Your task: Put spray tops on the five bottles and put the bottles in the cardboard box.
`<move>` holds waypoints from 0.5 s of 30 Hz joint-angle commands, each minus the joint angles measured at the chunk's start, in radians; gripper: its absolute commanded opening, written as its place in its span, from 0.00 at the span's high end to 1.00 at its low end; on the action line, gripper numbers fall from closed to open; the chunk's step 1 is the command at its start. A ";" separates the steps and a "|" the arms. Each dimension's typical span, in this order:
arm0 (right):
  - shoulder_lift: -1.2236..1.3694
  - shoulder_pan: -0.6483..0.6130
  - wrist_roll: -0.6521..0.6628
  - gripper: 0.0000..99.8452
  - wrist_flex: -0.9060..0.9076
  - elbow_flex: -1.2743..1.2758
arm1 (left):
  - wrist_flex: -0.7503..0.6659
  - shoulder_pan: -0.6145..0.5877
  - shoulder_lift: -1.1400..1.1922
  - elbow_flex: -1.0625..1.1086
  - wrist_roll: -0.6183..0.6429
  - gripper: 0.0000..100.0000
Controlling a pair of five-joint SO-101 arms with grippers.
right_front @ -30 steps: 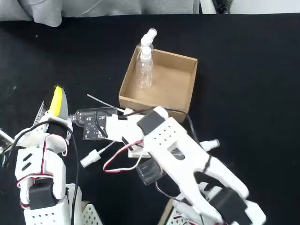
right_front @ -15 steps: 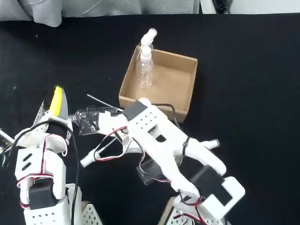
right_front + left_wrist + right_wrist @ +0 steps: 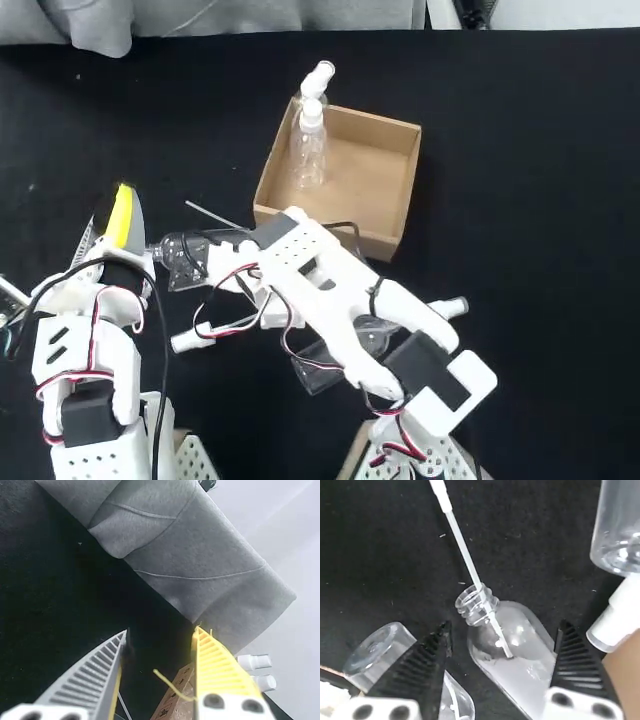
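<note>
Right gripper (image 3: 505,627), jaws wide, straddles an uncapped bottle (image 3: 515,652) lying at 8 o'clock of the cardboard box (image 3: 412,175). Closing off-centre may roll it, dislodging the half-inserted dip tube (image 3: 462,550).

bottle (image 3: 308,150) in cardboard box (image 3: 412,165) | second bottle (image 3: 180,252) on table (image 3: 520,150), before-left of it

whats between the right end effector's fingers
An uncapped clear bottle lies on its side there, with a spray top's thin tube entering its neck; the right wrist view shows it.
</note>
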 commanded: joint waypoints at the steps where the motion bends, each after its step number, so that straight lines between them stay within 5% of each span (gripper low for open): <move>1: 0.005 -0.014 0.009 0.72 -0.015 -0.064 | -0.025 -0.008 -0.012 -0.016 -0.003 0.81; 8: 0.008 0.025 -0.002 0.72 -0.017 -0.071 | -0.025 -0.008 -0.012 -0.016 -0.003 0.81; 15: 0.012 0.018 -0.209 0.72 -0.081 -0.070 | -0.025 -0.008 -0.012 -0.016 -0.003 0.81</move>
